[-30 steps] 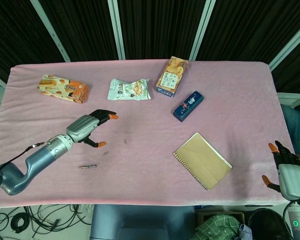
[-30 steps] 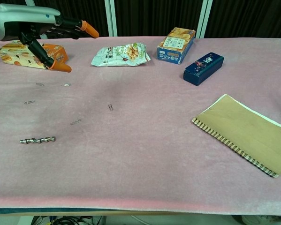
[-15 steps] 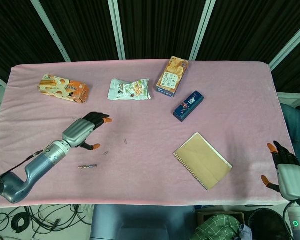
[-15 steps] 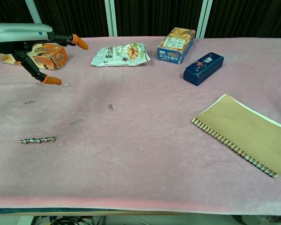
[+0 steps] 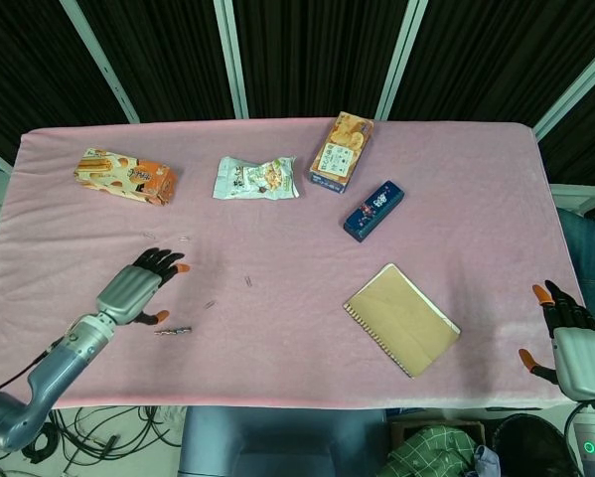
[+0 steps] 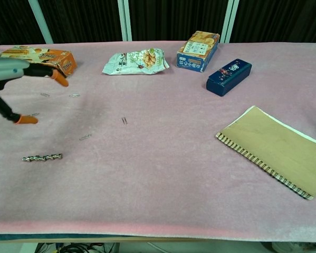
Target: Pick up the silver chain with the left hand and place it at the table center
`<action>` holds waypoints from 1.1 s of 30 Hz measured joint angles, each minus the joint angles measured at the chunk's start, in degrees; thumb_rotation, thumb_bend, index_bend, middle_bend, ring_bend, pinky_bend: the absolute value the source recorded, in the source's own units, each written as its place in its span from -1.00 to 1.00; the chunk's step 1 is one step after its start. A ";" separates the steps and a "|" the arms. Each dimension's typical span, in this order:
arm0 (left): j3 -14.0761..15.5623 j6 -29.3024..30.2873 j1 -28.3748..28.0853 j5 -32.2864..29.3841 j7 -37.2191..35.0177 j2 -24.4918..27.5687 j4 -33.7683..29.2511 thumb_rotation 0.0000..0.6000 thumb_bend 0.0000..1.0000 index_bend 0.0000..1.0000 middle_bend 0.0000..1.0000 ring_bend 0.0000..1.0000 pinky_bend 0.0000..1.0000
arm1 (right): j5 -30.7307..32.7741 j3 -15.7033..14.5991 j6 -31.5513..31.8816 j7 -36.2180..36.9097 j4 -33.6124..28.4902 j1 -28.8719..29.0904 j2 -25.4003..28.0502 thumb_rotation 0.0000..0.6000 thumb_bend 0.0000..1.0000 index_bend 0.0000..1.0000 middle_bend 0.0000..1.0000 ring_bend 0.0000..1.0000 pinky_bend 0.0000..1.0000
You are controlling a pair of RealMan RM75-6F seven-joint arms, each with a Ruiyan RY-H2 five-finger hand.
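Chain lies near the table's front-left edge, left hand seemingly just behind it

Lab test booth: black curtains, pink-clothed table, floor cables.

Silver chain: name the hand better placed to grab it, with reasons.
Left. The left hand hovers open just beside the silver chain, which lies untouched on the pink cloth; the right hand sits at the table's far opposite edge.
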 measured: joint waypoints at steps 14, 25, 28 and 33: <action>2.16 5.87 6.23 -15.83 18.77 -4.27 -6.46 1.00 -0.48 -0.33 -0.88 -1.00 -1.00 | 0.27 0.09 -0.02 -0.23 -0.17 -0.03 -0.06 1.00 -0.72 -0.91 -0.96 -0.83 -0.65; 0.70 6.11 5.94 -23.56 23.62 -8.18 -7.94 1.00 -0.46 -0.14 -0.82 -1.00 -1.00 | 0.91 0.24 -0.41 -0.39 -0.27 0.03 0.05 1.00 -0.72 -0.91 -0.96 -0.83 -0.65; 0.53 8.18 6.33 -23.93 25.03 -9.64 -7.57 1.00 -0.43 -0.10 -0.81 -1.00 -1.00 | 1.07 0.29 -0.41 -0.51 -0.32 0.02 -0.01 1.00 -0.72 -0.91 -0.96 -0.83 -0.65; -0.03 10.48 6.81 -24.46 26.57 -11.79 -5.96 1.00 -0.38 -0.03 -0.77 -1.00 -1.00 | 1.35 0.31 -0.58 -0.50 -0.57 0.00 0.08 1.00 -0.72 -0.91 -0.96 -0.83 -0.65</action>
